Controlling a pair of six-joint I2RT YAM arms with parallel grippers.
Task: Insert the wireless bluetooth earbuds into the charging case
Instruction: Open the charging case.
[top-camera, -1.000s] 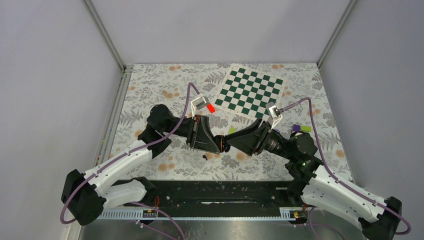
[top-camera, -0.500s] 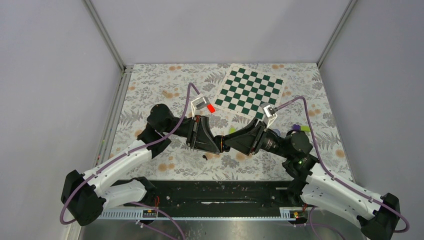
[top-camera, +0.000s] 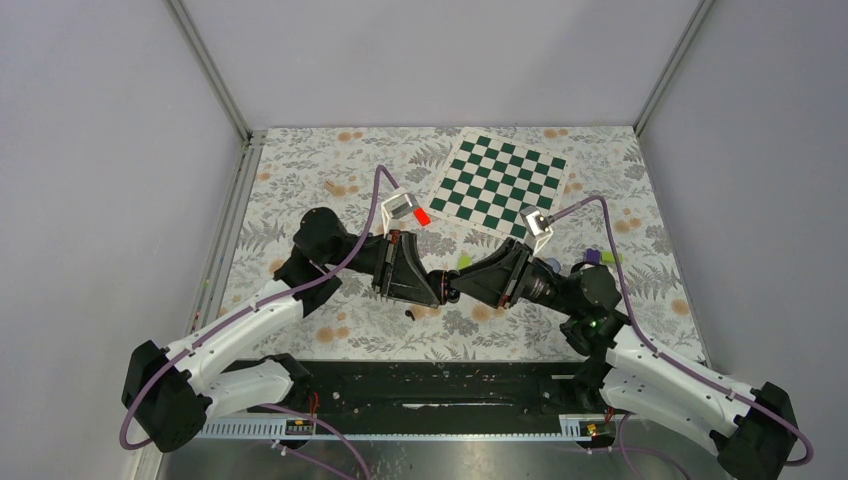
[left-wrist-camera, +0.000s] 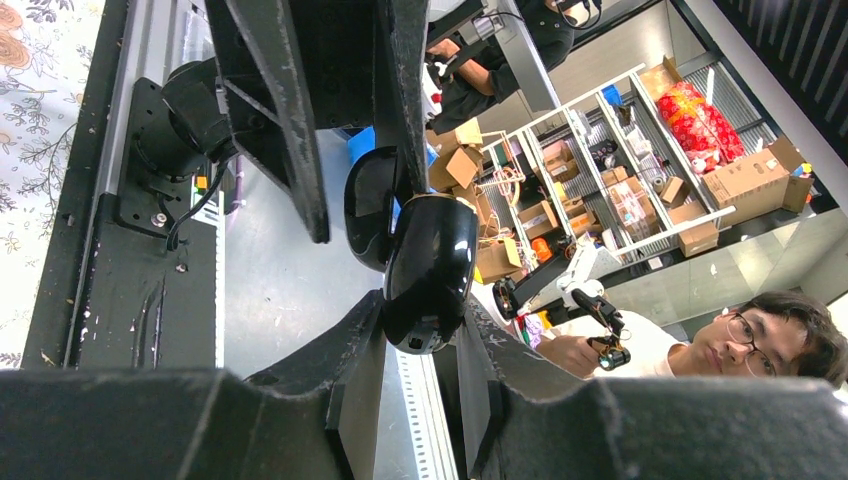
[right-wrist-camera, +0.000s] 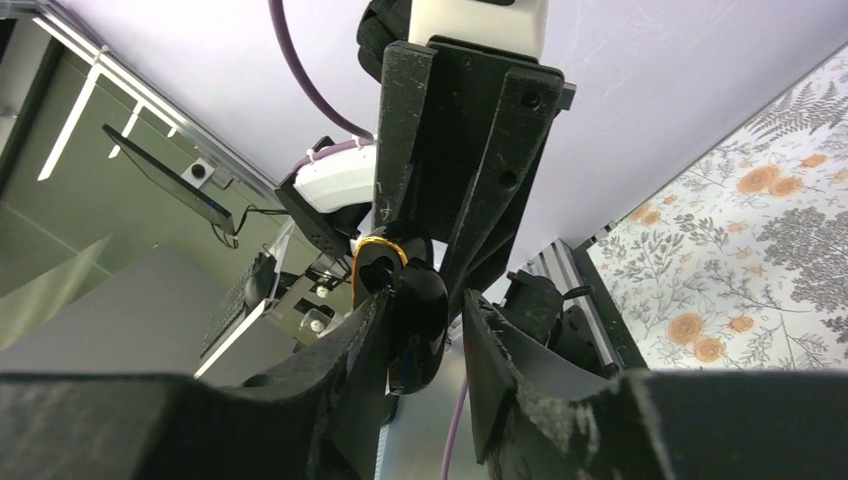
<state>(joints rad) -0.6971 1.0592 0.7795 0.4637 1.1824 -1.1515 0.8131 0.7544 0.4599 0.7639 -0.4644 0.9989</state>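
cloth: floral-print tablecloth (top-camera: 300, 160) | board: green-white chequered sheet (top-camera: 500, 185), far ctr-right | sm red block (top-camera: 422, 216) nr board's left corner | lime-green block (top-camera: 463, 260) mid | purple block (top-camera: 592, 257) right

The surface (top-camera: 300, 165) carries a grey leaf print with orange flowers. At upper centre, a green-and-white checkerboard (top-camera: 497, 185) and a red block (top-camera: 423, 216). The charging case (left-wrist-camera: 430, 265) is glossy black.

Glossy, smooth blk plastic: charging case (left-wrist-camera: 430, 265). Matt, rough blk plastic: left hand (left-wrist-camera: 425, 330).
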